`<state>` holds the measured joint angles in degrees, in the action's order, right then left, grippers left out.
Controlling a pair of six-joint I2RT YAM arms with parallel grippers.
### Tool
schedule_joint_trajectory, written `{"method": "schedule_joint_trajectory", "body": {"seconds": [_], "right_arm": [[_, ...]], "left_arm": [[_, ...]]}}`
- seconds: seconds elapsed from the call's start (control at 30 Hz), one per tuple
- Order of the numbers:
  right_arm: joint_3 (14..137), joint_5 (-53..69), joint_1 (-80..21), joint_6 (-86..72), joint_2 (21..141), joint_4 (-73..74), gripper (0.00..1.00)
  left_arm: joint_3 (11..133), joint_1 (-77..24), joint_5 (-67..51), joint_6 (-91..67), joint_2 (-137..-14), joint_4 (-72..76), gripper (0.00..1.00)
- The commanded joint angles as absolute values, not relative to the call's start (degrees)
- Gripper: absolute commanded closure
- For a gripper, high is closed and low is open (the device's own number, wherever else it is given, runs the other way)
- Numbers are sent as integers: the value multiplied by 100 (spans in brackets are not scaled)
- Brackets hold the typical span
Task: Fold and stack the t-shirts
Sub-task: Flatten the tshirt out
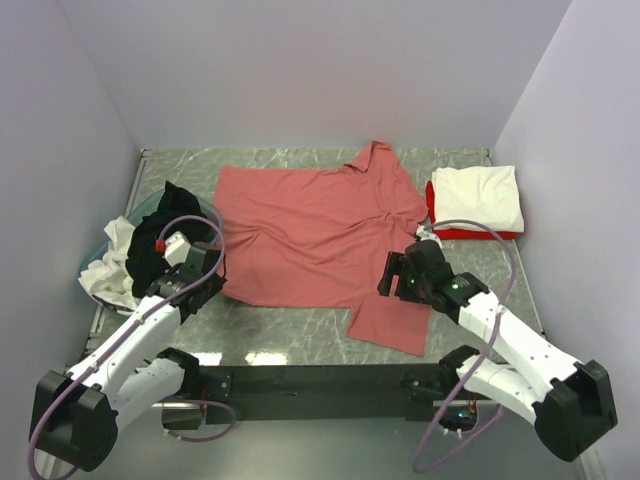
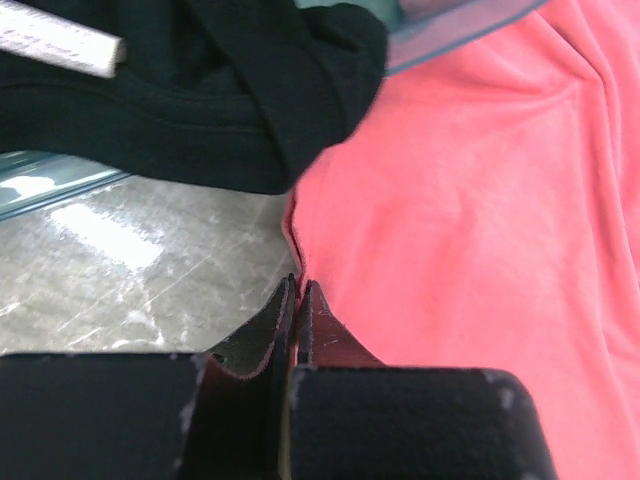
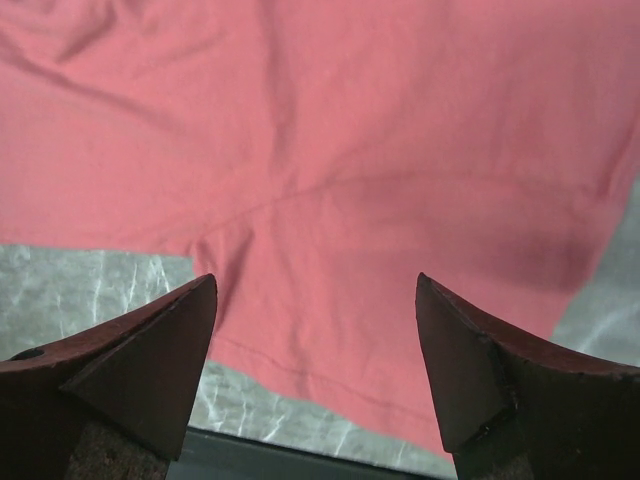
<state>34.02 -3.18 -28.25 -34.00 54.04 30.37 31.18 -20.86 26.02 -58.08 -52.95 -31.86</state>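
Showing one pink shirt (image 1: 300, 230), two folded shirts (image 1: 480, 198), two crumpled shirts (image 1: 185, 210).

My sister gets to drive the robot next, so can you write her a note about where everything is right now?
Left hand: shut, pinching the left edge of the salmon-pink shirt.
Right hand: open, holding nothing, over that shirt's near right corner.
Things: the salmon-pink shirt lies spread out mid-table. The cream-white shirt sits folded on the red shirt at the far right. The black shirt and white shirt are heaped in the teal basin on the left.
Done: two shirts look folded and stacked.
Left: fold the pink one, stack it, then do the black and white ones.
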Motion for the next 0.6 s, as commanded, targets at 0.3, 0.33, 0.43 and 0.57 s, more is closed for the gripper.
{"method": "schedule_joint_trajectory", "body": {"seconds": [0.3, 0.33, 0.43, 0.57], "right_arm": [[3577, -1968, -4323, -5798, 5861, 5158, 14], [3568, -1995, -4490, -5914, 5906, 5246, 14], [3428, -1829, -4824, -6362, 6012, 5352, 14], [3253, -1767, -5158, -6995, 5907, 5423, 14]], "left_arm": [[2980, -2083, 2022, -5036, -5370, -2260, 99], [2945, -2092, 1978, -5019, -5353, -2224, 99], [2901, -2083, 1846, -4966, -5247, -2110, 99], [2865, -2092, 1706, -4913, -5116, -2013, 99]]}}
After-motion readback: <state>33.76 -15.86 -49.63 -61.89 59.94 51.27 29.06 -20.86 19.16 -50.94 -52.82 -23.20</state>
